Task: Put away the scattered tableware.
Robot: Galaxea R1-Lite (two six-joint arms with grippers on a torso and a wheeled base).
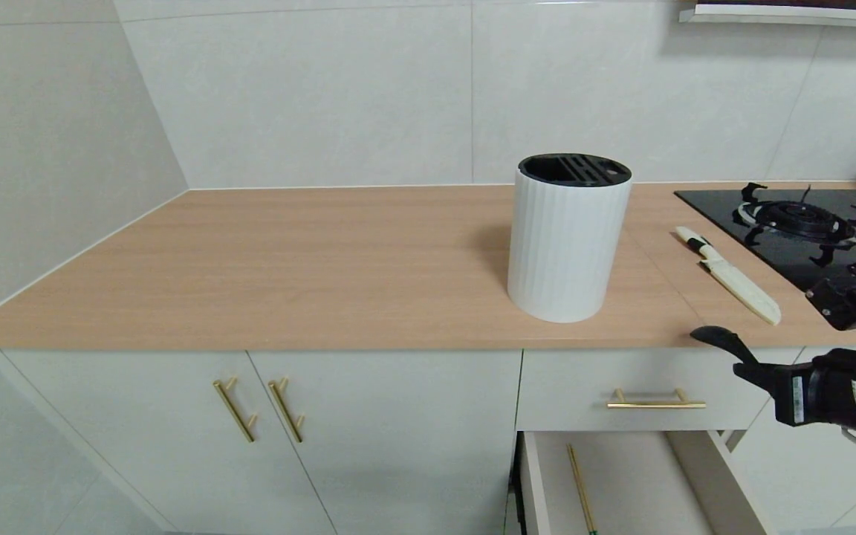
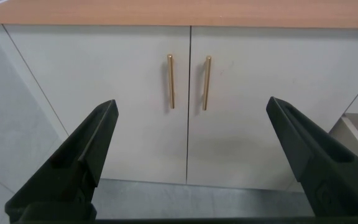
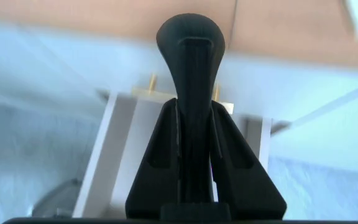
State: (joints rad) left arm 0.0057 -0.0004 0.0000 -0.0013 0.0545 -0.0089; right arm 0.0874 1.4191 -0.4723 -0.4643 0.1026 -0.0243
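Knife point(image 1: 729, 275) lies on counter point(image 1: 324, 267) just beyond the closed right claw point(image 1: 712, 336)

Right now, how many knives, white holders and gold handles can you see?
Knife: 1
White holder: 1
Gold handles: 3
Total: 5

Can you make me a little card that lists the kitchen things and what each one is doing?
counter: light wood
knife holder: white, ribbed, upright on the counter
knife: flat on the counter, between the holder and the stove
drawer: open under the counter, thin stick inside
left gripper: fingers open, facing the cabinet doors
right gripper: fingers shut on a black object, by the counter edge near the knife
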